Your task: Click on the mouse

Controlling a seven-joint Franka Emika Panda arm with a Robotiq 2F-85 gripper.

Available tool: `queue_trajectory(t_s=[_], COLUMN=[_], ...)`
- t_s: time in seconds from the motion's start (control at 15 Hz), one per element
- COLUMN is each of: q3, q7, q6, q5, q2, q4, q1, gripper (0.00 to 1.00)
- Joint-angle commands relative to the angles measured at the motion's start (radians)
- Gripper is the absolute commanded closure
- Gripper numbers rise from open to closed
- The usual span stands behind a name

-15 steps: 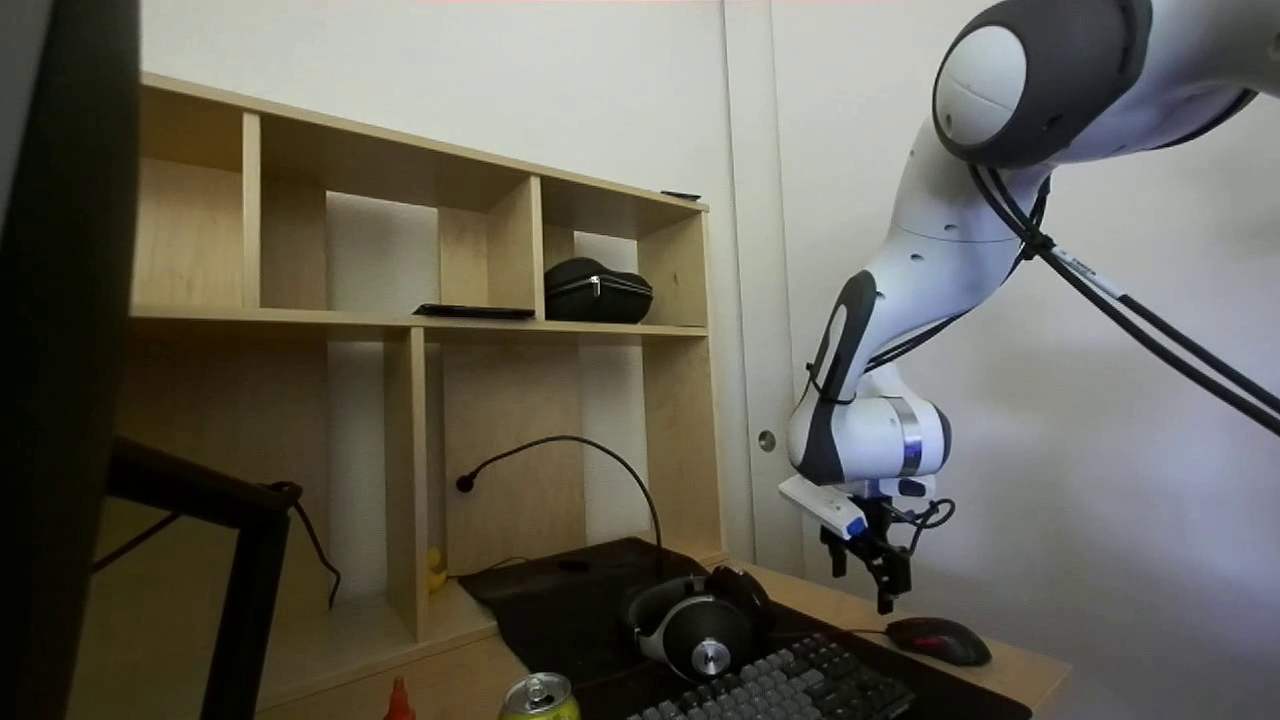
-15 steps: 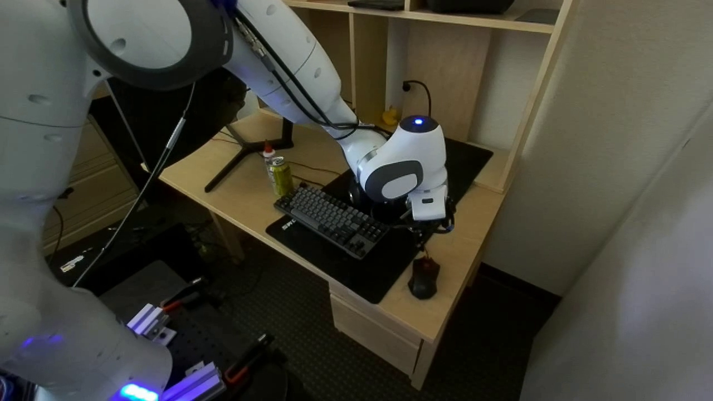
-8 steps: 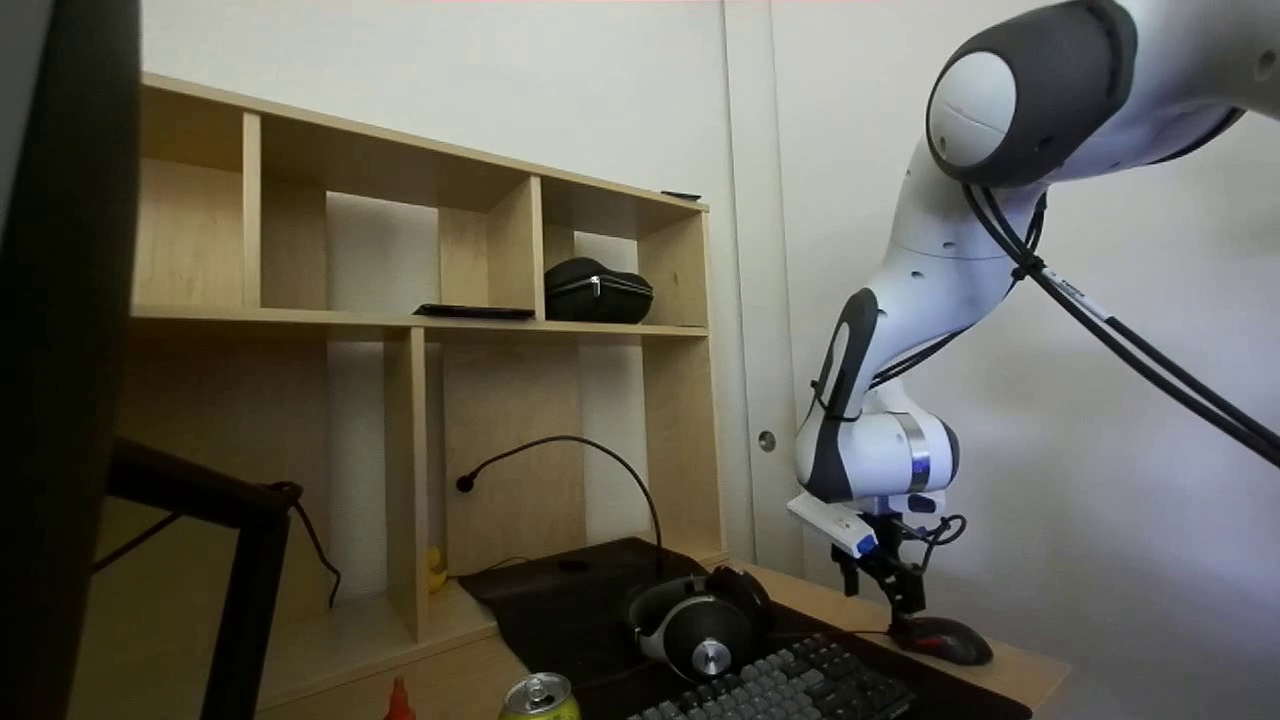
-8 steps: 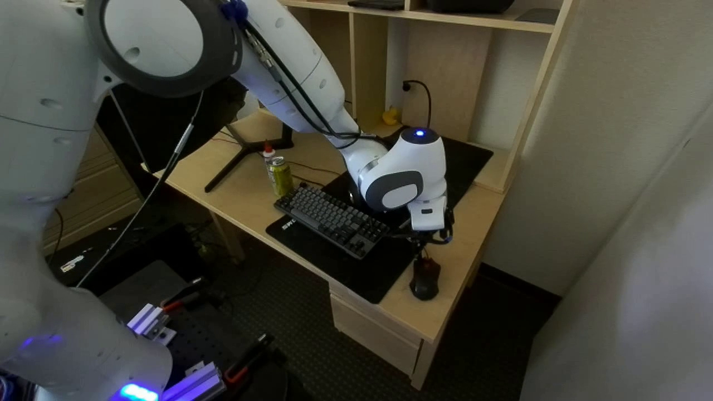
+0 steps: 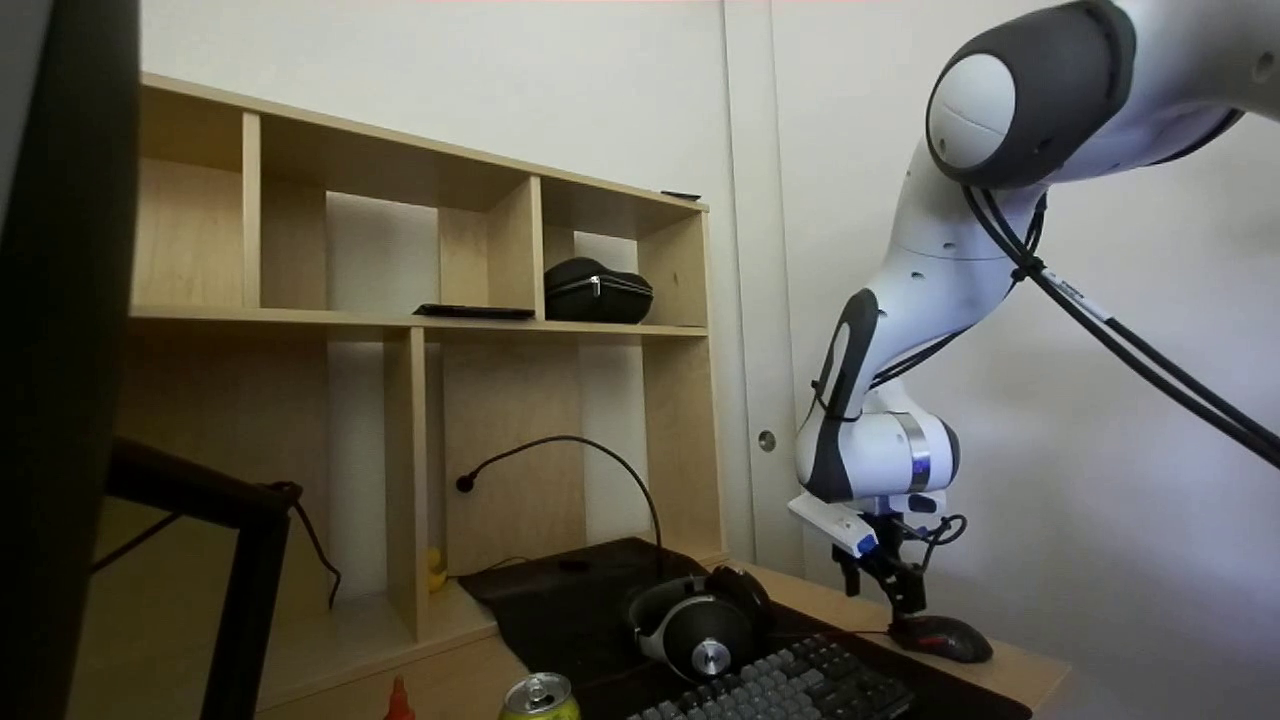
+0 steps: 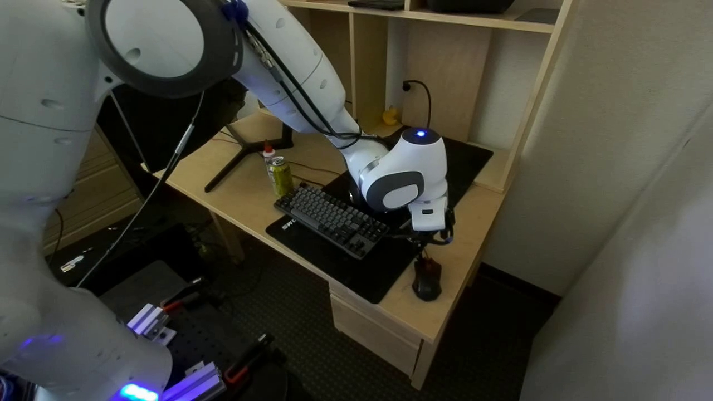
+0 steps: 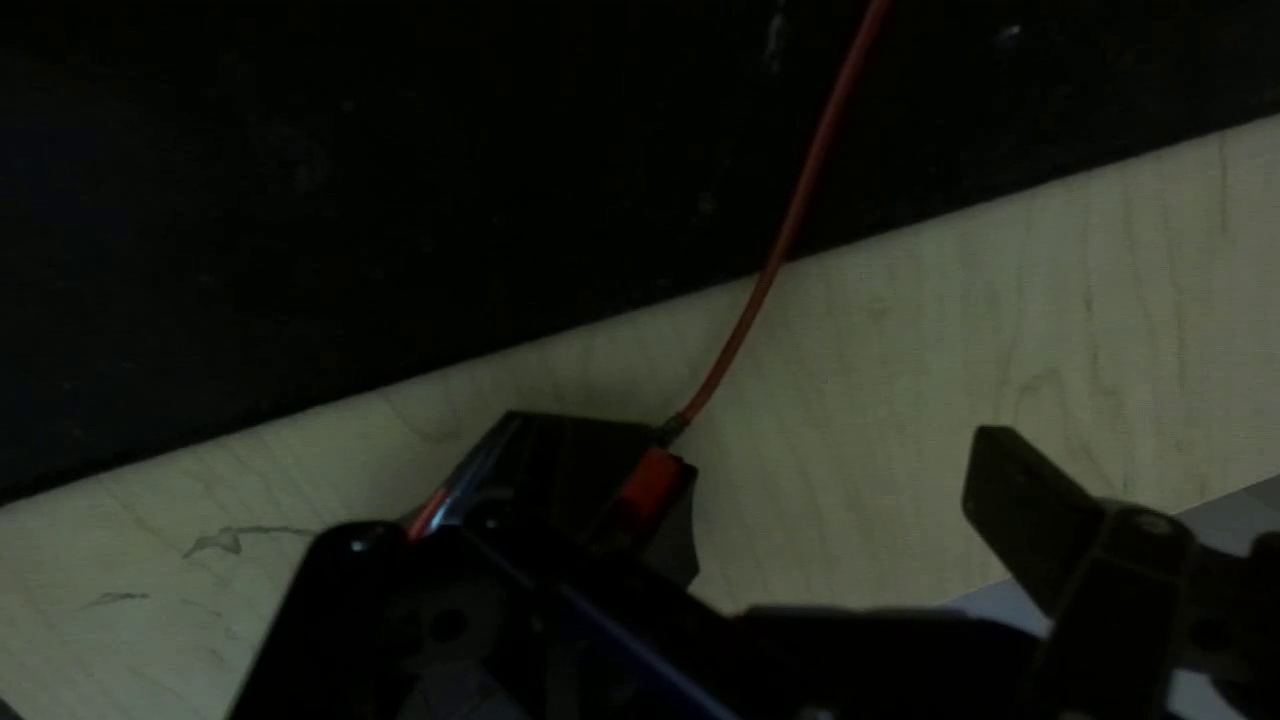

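Note:
The small black mouse (image 5: 943, 640) with red marks lies on the desk's right end, and also shows in an exterior view (image 6: 427, 282). My gripper (image 5: 880, 597) points down and is open, with nothing between its fingers. One finger comes down on the cable end of the mouse and appears to touch it; the other hangs off to the side, above the desk. In the wrist view the gripper (image 7: 795, 480) shows its fingers wide apart. One dark finger covers much of the mouse (image 7: 648, 487), whose red cable end shows; the exact contact is hidden.
The grey-black keyboard (image 6: 334, 220) lies on a black desk mat (image 6: 384, 275) beside the mouse. Black headphones (image 5: 700, 630) and a thin bent lamp-like stalk (image 5: 610, 452) stand behind. A yellow-green can (image 6: 281, 177) is farther off. The mouse is near the desk edge (image 6: 454, 306).
My gripper has come down from above the mouse, and one finger now meets its cable end. The mouse has shifted very slightly. The last half second shows almost no arm motion.

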Motion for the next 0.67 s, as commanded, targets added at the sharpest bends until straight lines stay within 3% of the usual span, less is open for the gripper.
queue_trajectory(t_s=[0.0, 0.33, 0.47, 0.53, 0.6], q3=[0.023, 0.029, 0.028, 0.000, 0.001], q7=[-0.041, -0.057, -0.060, -0.017, -0.021], q6=[-0.024, -0.064, -0.158, -0.084, -0.119], q5=[0.030, 0.035, 0.024, 0.010, 0.008], q2=[-0.041, -0.112, -0.126, -0.081, -0.092], q4=[-0.016, -0.036, -0.023, 0.000, 0.000], q1=[-0.024, -0.033, -0.037, -0.007, -0.009], gripper=[0.00, 0.00, 0.00, 0.00, 0.00])
